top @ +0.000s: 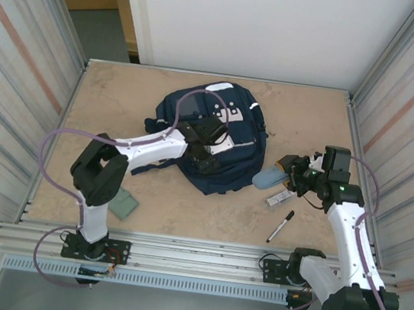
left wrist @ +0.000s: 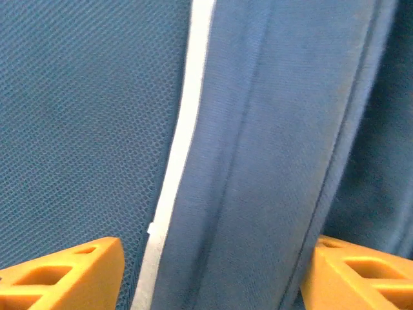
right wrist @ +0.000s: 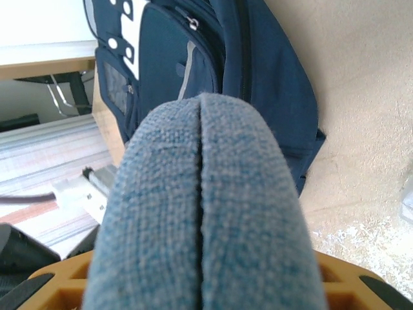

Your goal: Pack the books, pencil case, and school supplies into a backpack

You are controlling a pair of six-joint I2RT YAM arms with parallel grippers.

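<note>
Three supplies lie loose on the worktop [top: 184,210], so by my reading the packing has barely begun. The black marker [top: 281,226] rests well apart from the right pincer [top: 291,174], on the side toward its arm's base. The silvery bar [top: 278,198] sits just beside that pincer on the same side. The grey-green pad [top: 123,205] lies well behind the left pincer [top: 208,155], near that arm's base.

The right pincer is clamped on the pencil case [top: 267,179], which juts from its jaws toward the backpack [top: 223,174], near it but apart. The left pincer hangs over the backpack's front with its fingers [left wrist: 64,274] apart and fabric directly beneath them. The bag looks shut, so what is left, I judge, is to open it and load the case and the rest.

The overhead view gives the layout of both arms and the loose things. The left wrist view adds a light stripe [left wrist: 181,148] and a seam running between the spread fingers. The right wrist view adds the case's own seam and a zip pull [right wrist: 192,24] on the pocket ahead.
</note>
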